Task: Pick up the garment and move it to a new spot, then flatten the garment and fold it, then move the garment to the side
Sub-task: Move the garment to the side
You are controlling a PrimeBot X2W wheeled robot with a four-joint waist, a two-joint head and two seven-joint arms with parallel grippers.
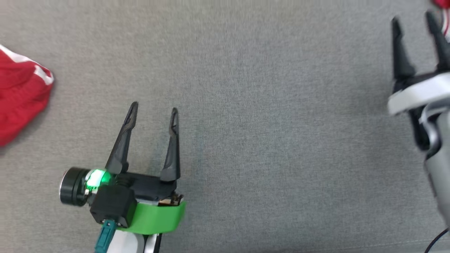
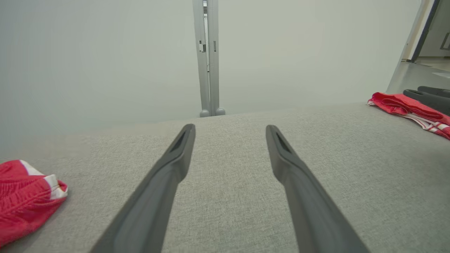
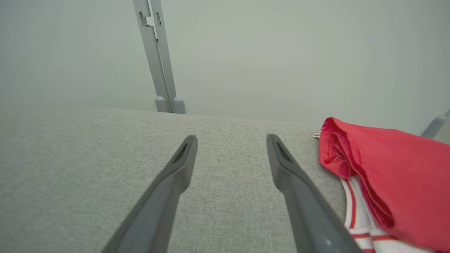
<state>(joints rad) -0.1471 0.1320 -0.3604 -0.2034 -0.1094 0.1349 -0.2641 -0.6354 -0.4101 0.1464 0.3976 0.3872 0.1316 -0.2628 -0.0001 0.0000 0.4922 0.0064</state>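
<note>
Right wrist view: where is the garment?
– Far right on the grey fabric, folded, just beside the right gripper, whose jaws are spread and empty.
– And the left gripper?
– Jaws released too, holding nothing, near side, left of centre; another red cloth lies at the left edge.
</note>
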